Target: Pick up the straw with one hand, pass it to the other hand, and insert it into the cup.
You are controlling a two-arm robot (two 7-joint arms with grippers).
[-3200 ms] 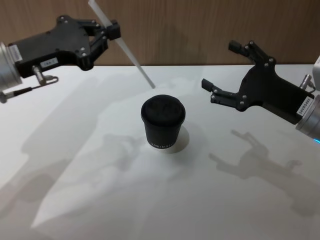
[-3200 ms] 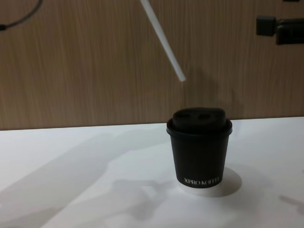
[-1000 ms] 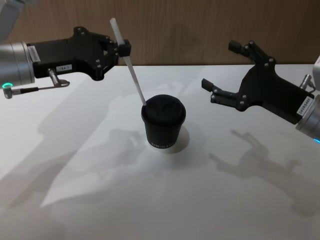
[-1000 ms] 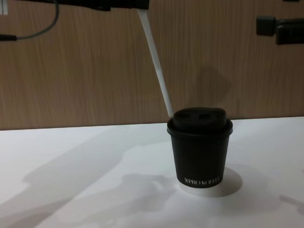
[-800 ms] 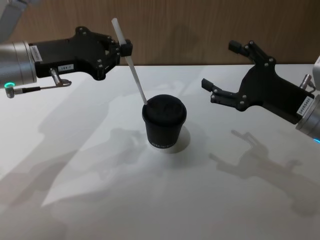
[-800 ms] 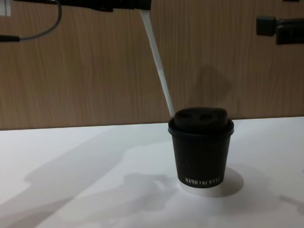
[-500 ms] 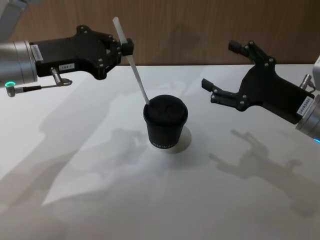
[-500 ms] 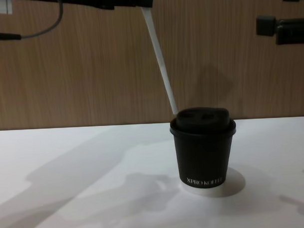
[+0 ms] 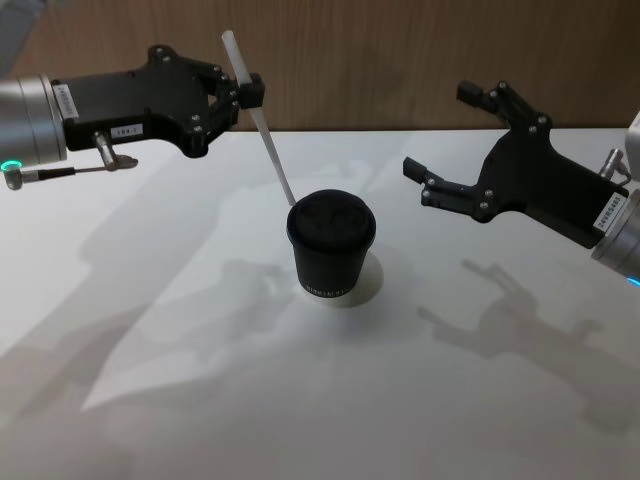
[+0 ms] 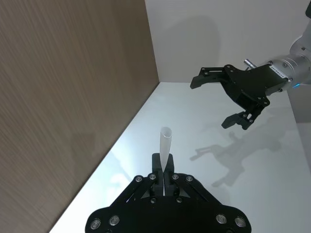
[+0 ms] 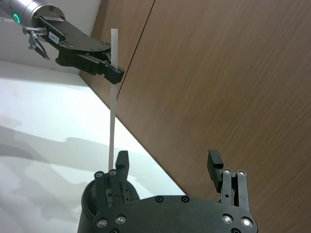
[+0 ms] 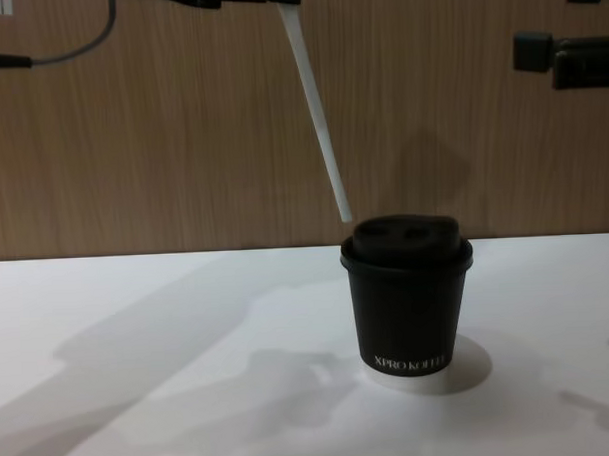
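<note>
I see the left gripper [image 9: 247, 93] raised at 10 o'clock from the cup [image 9: 331, 250], its fingers closed tight on the straw [image 9: 268, 140] near the straw's upper end. The straw is tilted, with its top leaning toward 11 o'clock. Its lower end hangs just beside the rim of the lid [image 12: 405, 229], on the cup's 10 o'clock side, not inside it. The cup stands upright on the white counter [image 9: 200, 400]. The right gripper [image 9: 440, 130] hovers at 2 o'clock, well apart from the cup, its fingers spread wide and holding nothing.
</note>
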